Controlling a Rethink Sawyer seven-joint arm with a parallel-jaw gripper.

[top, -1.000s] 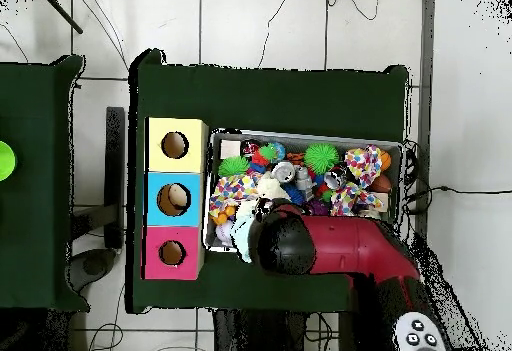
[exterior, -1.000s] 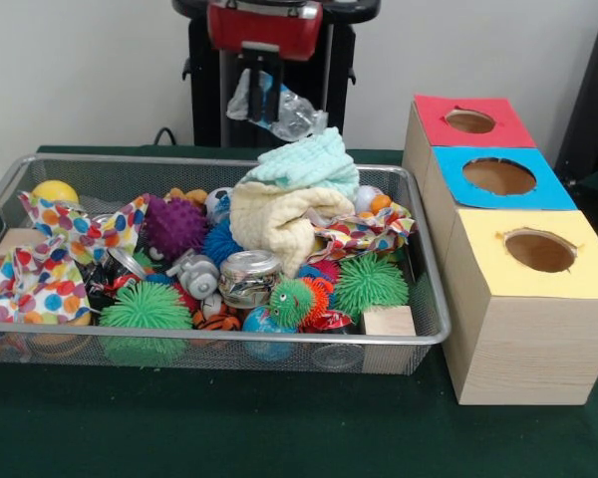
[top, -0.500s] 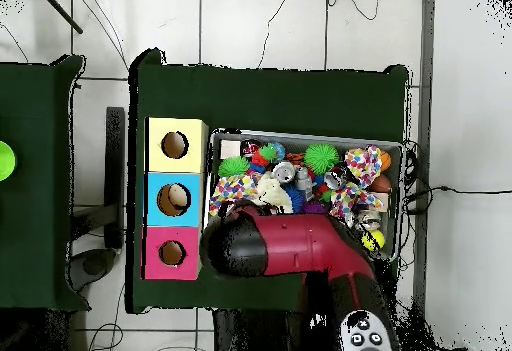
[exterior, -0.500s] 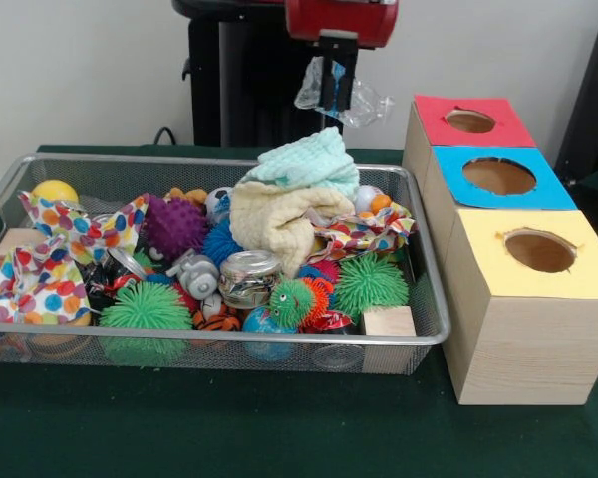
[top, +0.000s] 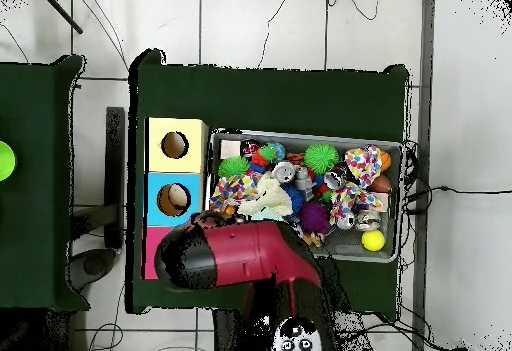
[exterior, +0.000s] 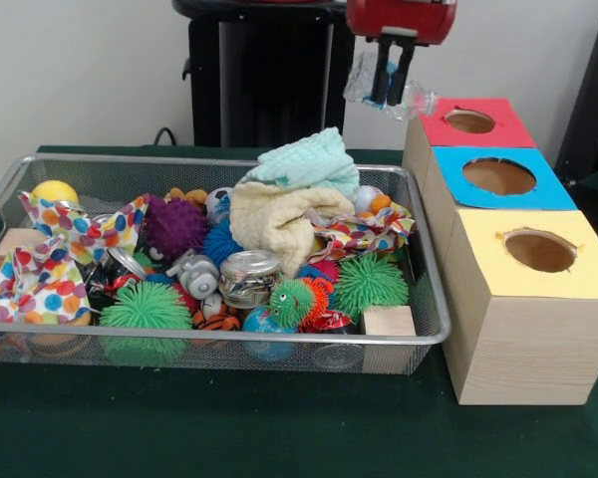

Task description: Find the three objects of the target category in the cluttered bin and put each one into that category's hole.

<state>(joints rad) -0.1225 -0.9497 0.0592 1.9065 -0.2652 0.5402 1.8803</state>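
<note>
My gripper [exterior: 391, 98] hangs high at the top of the front view, shut on a see-through wrinkly plastic bottle [exterior: 422, 101] with blue marks. It holds the bottle in the air just left of the red-topped box [exterior: 434, 124], past the bin's far right corner. The wire mesh bin [exterior: 219, 339] lies below, full of clutter. The blue-topped box's hole [exterior: 498, 176] is in front of the red box. In the overhead view the arm's head [top: 195, 257] covers the gripper, the bottle and the red box. Something pale shows inside the blue hole [top: 174, 199]. Other see-through pieces show in the bin.
The yellow-topped box [exterior: 578, 274] stands nearest the camera. In the bin lie green spiky balls [exterior: 146, 307], a purple spiky ball [exterior: 174, 226], a silver can [exterior: 249, 277], cream and mint cloths [exterior: 279, 219], dotted cloths [exterior: 42, 284], a yellow ball [exterior: 55, 191] and a wooden block [exterior: 389, 321].
The gripper has carried the bottle sideways from above the bin's back edge to beside the red-topped box. In the overhead view the arm's head has swung over the red box.
</note>
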